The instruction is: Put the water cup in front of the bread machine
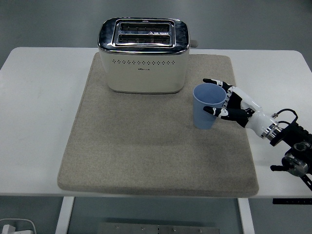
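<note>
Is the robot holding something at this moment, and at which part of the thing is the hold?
Yes. The right hand holds the blue cup by its right side wall, fingers wrapped just below the rim.

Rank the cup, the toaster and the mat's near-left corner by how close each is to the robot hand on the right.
1. Blue cup, held in the right robot hand.
2. Toaster, back left of it.
3. Mat's near-left corner, far across, by the table's near edge.

**Looks like a robot test lab, not a kitchen**

Plain white rectangular table (pixel 39 146) on a bare grey floor (pixel 48 24), a beige felt mat (pixel 146 156), one cream two-slot toaster (pixel 144 56), exposed cabling on the black robot arm (pixel 292 141).
</note>
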Controlling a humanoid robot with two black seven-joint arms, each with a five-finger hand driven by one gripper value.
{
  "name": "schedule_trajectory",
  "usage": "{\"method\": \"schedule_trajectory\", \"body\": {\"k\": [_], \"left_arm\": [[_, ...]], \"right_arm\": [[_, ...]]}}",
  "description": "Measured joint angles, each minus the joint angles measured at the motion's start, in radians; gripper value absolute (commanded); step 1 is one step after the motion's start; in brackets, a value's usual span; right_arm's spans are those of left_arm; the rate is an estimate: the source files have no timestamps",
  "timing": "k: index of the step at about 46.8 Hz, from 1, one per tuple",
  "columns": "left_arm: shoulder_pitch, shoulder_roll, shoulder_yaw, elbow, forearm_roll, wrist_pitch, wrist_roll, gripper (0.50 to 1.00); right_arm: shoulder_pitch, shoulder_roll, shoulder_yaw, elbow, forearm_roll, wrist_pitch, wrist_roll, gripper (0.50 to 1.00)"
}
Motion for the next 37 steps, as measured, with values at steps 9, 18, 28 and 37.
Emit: {"method": "schedule_trajectory", "body": {"k": [9,18,28,37], "left_arm": [[0.000,0.000,0.000,0.000,0.000,0.000,0.000,1.000],[0.001,0.000,0.000,0.000,0.000,0.000,0.000,1.000],[0.000,0.000,0.000,0.000,0.000,0.000,0.000,1.000],[0.000,0.000,0.000,0.000,0.000,0.000,0.000,1.000]], "right_arm": [[0.024,0.038,-0.001,0.003,-0.007,-0.009,-0.004,0.549],[0.066,0.076,-0.016,0.005,-0.012,-0.012,-0.010,0.552],[0.087,0.136,-0.023,0.009,-0.052,-0.038,-0.011,0.562],[0.103,0.197,-0.051,0.010,-0.090,-0.053,-0.011,0.564]]}}
